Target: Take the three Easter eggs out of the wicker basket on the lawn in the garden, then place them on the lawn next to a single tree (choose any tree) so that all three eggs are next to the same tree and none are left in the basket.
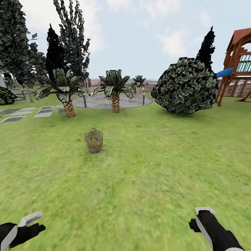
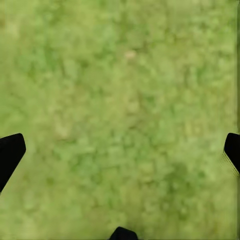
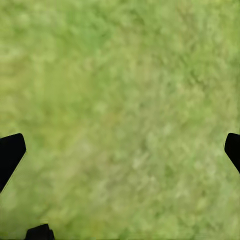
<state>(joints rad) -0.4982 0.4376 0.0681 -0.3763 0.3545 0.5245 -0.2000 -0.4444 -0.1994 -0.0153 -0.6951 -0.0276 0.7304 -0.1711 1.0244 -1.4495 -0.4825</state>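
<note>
Both sets of jaws stand wide and hold nothing, the left gripper point(image 1: 29, 223) and right gripper point(image 1: 198, 218) low over bare lawn point(image 1: 157, 167). Well ahead stands the upright wicker basket point(image 1: 93, 141), before the palm point(image 1: 66, 92), left of centre, so nearer the left arm, I judge.

My left arm point(image 1: 14, 233) is glossy black at the wrist, with a white shell panel behind and a pale grey, flat tab on top; my right arm point(image 1: 216, 233) is a black rounded sleeve edged by a white strip and capped with a white block; in both wrist views my fingertips point(image 2: 10, 152) are plain matte black wedges.
</note>
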